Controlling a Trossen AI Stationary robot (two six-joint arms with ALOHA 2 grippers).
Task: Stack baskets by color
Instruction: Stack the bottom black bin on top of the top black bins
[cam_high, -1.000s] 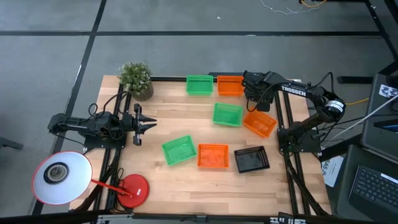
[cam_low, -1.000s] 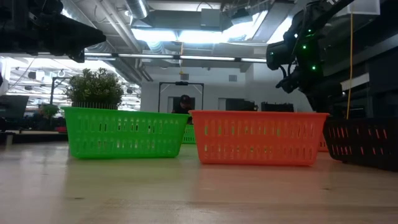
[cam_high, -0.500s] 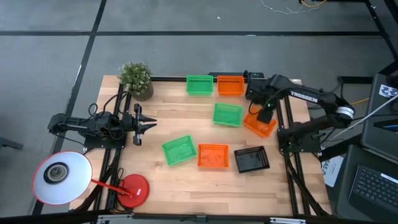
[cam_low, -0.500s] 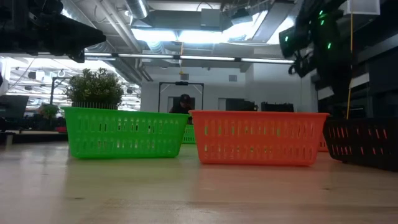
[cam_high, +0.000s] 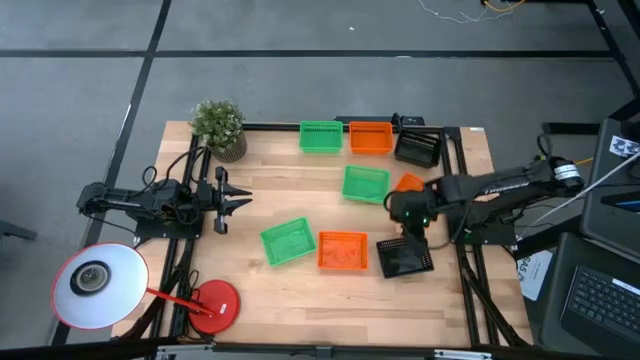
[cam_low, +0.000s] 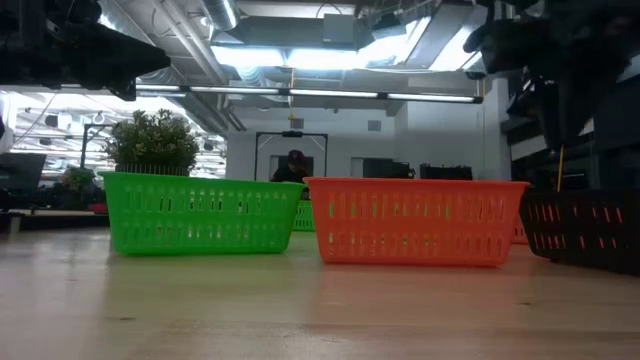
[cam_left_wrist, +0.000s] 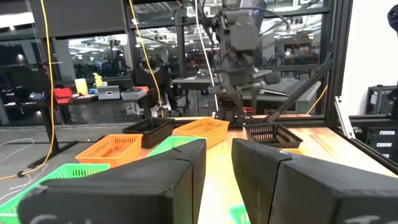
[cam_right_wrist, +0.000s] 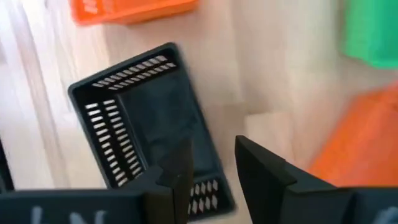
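Observation:
Eight baskets show on the wooden table. Green (cam_high: 320, 136), orange (cam_high: 371, 137) and black (cam_high: 418, 148) ones line the far edge. A green one (cam_high: 365, 184) and an orange one (cam_high: 408, 183), half hidden by my right arm, sit mid-table. Green (cam_high: 288, 241), orange (cam_high: 342, 250) and black (cam_high: 404, 257) ones sit nearer. All rest on their bottoms. My right gripper (cam_high: 408, 230) points down, open, above the near black basket (cam_right_wrist: 146, 118) with its fingers clear of it. My left gripper (cam_high: 238, 196) waits open at the table's left.
A potted plant (cam_high: 219, 127) stands at the far left corner. A white lamp (cam_high: 98, 285) with a red base (cam_high: 213, 305) sits at the near left. Bare wood lies along the near edge. A person (cam_low: 296, 165) shows far behind the table.
My right gripper has swung from the far right corner toward the near edge, past the mid-table orange basket, and tipped to point down over the near black basket. The black basket at the far right corner, covered by the arm before, now shows. No basket has moved.

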